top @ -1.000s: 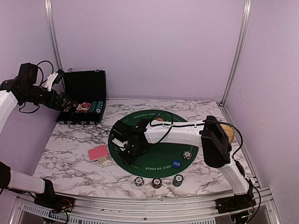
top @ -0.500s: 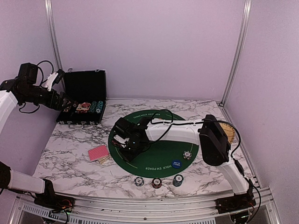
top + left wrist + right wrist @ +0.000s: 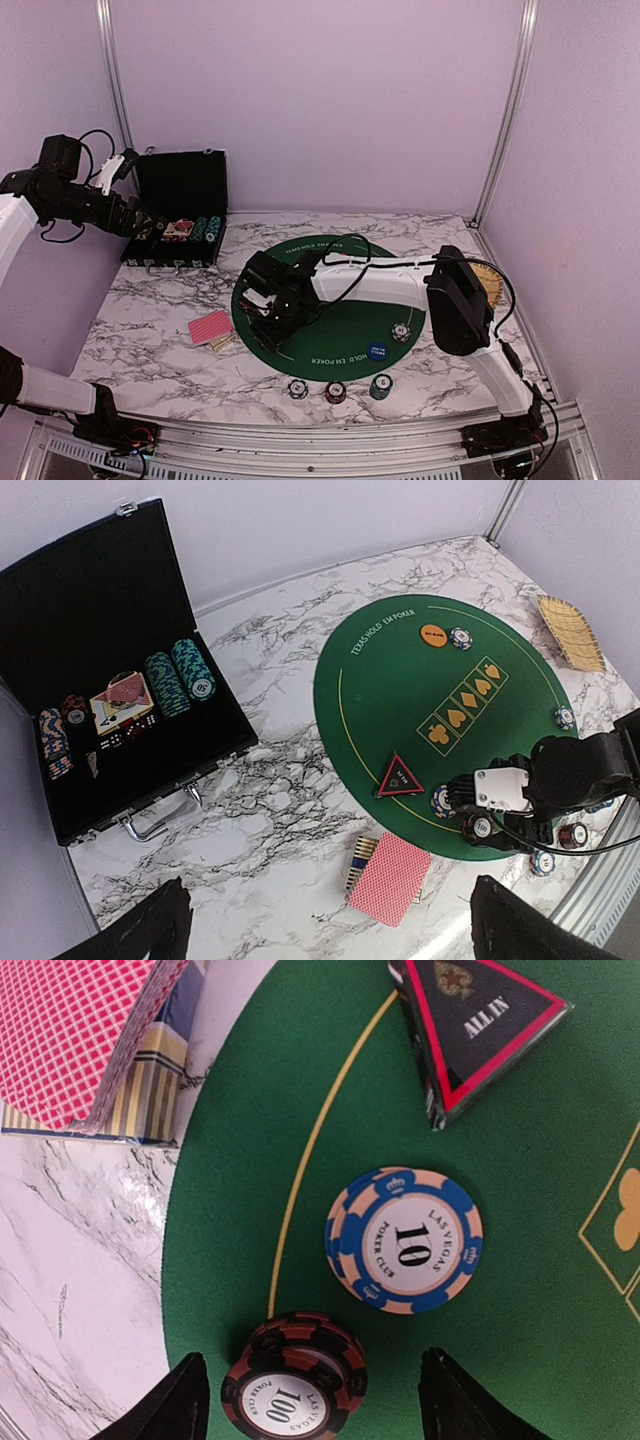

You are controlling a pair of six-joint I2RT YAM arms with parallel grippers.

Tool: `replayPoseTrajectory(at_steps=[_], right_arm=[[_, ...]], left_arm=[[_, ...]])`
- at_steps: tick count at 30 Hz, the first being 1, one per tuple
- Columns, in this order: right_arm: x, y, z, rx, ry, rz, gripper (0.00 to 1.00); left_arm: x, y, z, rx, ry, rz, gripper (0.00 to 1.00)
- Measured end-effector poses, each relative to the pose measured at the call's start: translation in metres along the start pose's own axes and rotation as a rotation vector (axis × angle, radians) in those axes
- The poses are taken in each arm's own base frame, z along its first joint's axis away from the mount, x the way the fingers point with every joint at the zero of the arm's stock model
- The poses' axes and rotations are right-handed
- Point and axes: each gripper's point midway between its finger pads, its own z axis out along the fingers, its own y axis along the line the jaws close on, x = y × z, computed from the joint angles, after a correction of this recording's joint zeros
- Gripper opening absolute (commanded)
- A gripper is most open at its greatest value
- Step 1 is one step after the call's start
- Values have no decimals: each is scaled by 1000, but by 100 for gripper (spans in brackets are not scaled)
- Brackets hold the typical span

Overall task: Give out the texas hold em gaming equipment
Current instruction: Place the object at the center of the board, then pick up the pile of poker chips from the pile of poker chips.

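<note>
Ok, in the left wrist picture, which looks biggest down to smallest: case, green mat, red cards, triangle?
Tied: case and green mat, too alike to rank, and the case is nearer the camera.
Then red cards.
Then triangle.

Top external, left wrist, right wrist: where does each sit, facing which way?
Top external: high behind the bases, looking down on the marble table; the left arm and right arm show.
Left wrist: high up, looking down at the open case and green mat; fingers of the left end effector and the right arm show.
Right wrist: close over the mat's edge, looking straight down at a 100 chip; fingers of the right end effector show.
Shared: both wrist views show the ALL IN triangle and red-backed cards.
</note>
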Motion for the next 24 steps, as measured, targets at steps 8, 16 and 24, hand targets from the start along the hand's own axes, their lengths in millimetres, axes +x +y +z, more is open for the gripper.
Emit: replayPoseTrajectory(at_steps=[8,16,24], right_arm=[[-13,-7,-34,37,-55,3,66],[24,-9,-119,43,-90,-8,74],[115,16,-117,16,92,-63,84]], left_arm=[[0,0,0,0,-1,1,99],[-1,-2,-3,-3,-9,8,99],[-1,-2,-3,-3,-9,9,99]])
